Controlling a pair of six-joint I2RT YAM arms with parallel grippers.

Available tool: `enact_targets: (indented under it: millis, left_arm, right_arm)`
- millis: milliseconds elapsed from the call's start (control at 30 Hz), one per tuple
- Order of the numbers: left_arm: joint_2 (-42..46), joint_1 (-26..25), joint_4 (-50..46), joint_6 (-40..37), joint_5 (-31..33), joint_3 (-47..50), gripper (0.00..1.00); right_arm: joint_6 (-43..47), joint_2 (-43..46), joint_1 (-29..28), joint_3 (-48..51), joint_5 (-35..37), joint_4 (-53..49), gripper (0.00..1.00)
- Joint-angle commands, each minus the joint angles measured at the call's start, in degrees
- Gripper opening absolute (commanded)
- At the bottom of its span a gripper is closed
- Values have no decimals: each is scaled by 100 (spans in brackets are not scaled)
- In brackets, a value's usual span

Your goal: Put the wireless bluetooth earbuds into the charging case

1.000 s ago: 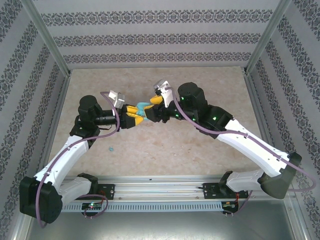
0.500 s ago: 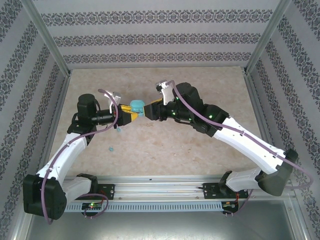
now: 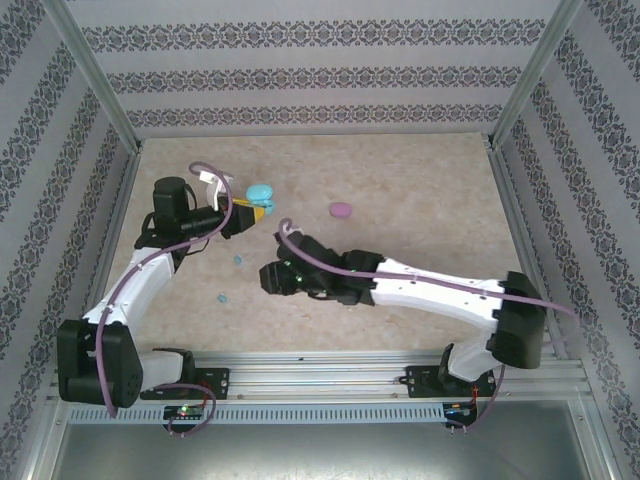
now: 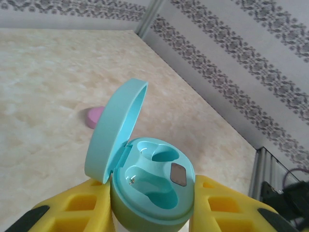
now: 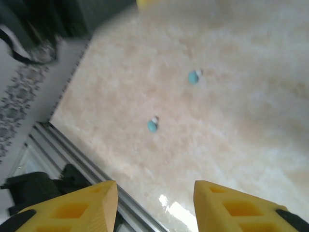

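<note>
Jaws of the left gripper (image 4: 150, 193) are clamped on the sides of the case (image 4: 154, 193), a smooth turquoise plastic oval held above the table (image 3: 420, 170). Its domed lid (image 4: 113, 130) is hinged up and stands open, tilted to the left in the left wrist view. Inside the glossy base are two rounded hollows, with a small dark rectangular patch beside them. The gripper's fingers (image 4: 79, 208) are blocky yellow plastic with square cut-outs. The right gripper (image 5: 154, 195) has its jaws standing apart with nothing between them, hanging over the glossy, marbled beige table. The earbuds (image 5: 152, 125), two tiny rounded turquoise bits, each with a pale tip, lie on that surface well apart from each other and away from the case; the top view puts them (image 3: 238, 259) between the two arms, towards the left. A pink case (image 3: 341, 209), a closed flat oval, rests on the table beyond the right gripper (image 3: 270, 278).
</note>
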State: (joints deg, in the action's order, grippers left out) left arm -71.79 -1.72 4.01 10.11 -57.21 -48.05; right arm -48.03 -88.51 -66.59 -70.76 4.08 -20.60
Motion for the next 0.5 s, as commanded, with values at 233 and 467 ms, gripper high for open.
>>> enact_targets:
  millis: [233,467]
  left_arm:
    - [-331,338,-18,70,631,-603,12]
    - [-365,403,33,82,746,-603,12]
  right_arm:
    - [-1710,-1885,-390,-458,-376,1735,32]
    - [-2693,-3124,-464,-1211,-657,2194,29]
